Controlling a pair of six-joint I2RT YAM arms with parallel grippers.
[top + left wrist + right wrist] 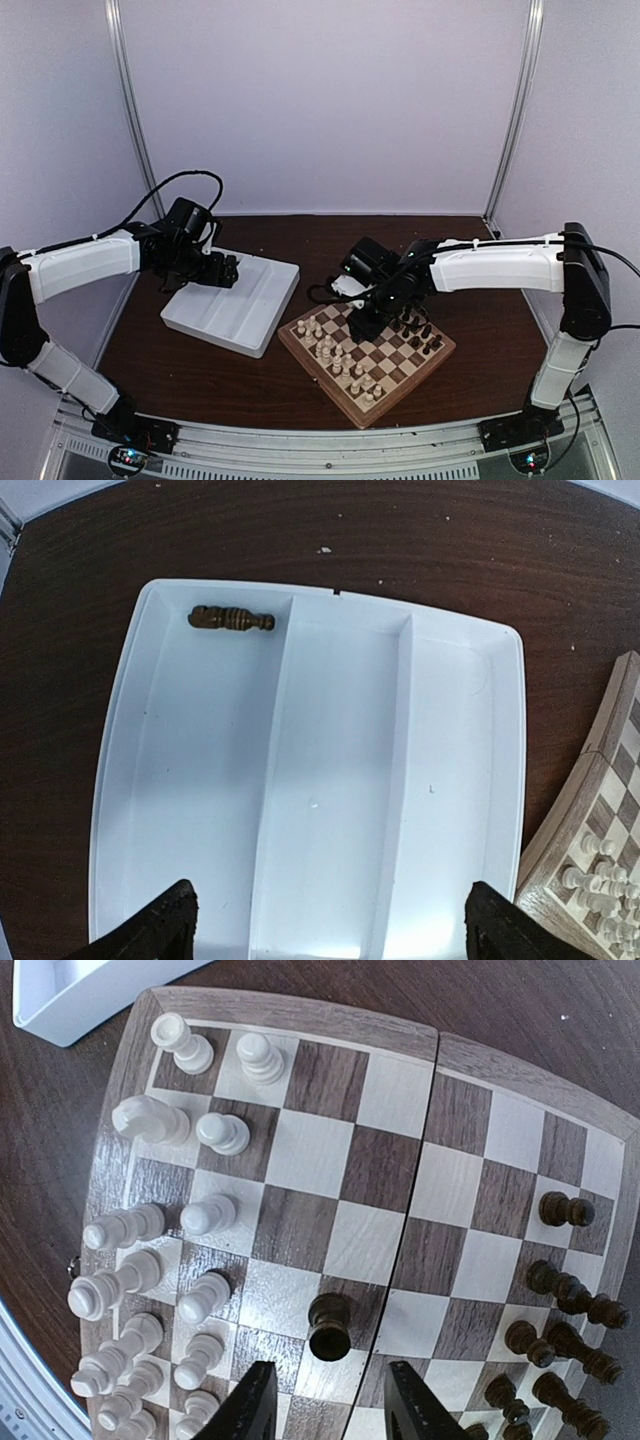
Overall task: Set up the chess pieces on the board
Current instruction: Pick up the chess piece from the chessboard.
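Observation:
The board [321, 383] lies front centre, with cream-white figures on its left side and dark chess pieces [418, 335] on its right. In the right wrist view one dark piece [330, 1327] stands upright near the middle of the board [300, 1010], just beyond the tips of my right gripper [330, 1405], which is open and empty right above the squares. More dark pieces [565, 1320] crowd the right edge. My left gripper [335, 930] is open and empty over the white tray [340, 780]. A single dark piece [231, 619] lies on its side in the tray's left compartment.
The white three-compartment tray [230, 320] sits left of the board, its corner close to the board's rim [590, 800]. Cream-white figures [150, 1250] fill two columns at the board's left. The enclosure walls stand behind and on both sides.

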